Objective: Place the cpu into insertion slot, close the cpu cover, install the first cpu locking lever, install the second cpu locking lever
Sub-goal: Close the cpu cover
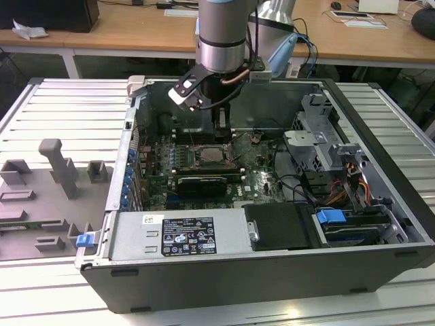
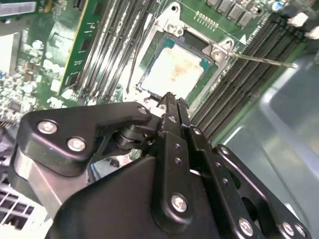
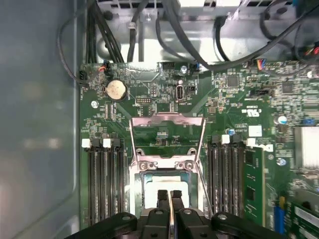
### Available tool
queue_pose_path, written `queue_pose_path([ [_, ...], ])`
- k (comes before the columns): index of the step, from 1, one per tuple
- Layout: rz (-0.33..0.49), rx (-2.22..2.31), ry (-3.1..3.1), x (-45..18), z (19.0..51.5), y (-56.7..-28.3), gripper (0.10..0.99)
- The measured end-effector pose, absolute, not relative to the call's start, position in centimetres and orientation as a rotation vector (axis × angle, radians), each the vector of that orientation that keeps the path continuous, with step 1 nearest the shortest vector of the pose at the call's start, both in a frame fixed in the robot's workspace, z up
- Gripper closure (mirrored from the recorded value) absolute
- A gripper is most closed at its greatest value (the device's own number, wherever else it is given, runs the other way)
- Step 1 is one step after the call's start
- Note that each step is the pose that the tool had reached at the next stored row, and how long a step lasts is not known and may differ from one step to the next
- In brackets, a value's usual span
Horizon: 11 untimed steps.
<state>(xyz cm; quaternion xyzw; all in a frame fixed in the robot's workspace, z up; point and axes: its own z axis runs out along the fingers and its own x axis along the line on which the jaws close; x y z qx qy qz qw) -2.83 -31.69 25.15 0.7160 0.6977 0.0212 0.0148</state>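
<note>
Setting: robotics lab or test workshop.
Evidence:
- ribbed metal worktop (image 1: 61, 109)
- open-sided desktop computer case (image 1: 272, 278) lying on the worktop, with its motherboard (image 3: 234, 99) and cpu (image 2: 174, 69) exposed
- bundled black cables (image 3: 172, 30) beside the board
- industrial robot arm (image 1: 221, 34) reaching into the case
- grey moulded fixtures (image 1: 58, 166) on the worktop at the exterior view's left
- wooden desks (image 1: 136, 30) behind, carrying papers (image 1: 360, 17)
</note>
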Motion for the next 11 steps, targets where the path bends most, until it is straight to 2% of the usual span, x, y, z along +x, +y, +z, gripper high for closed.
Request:
queue_pose_path([
  [11, 0.065, 2.228, 2.171, -1.7, 25.9, -31.7, 0.925],
])
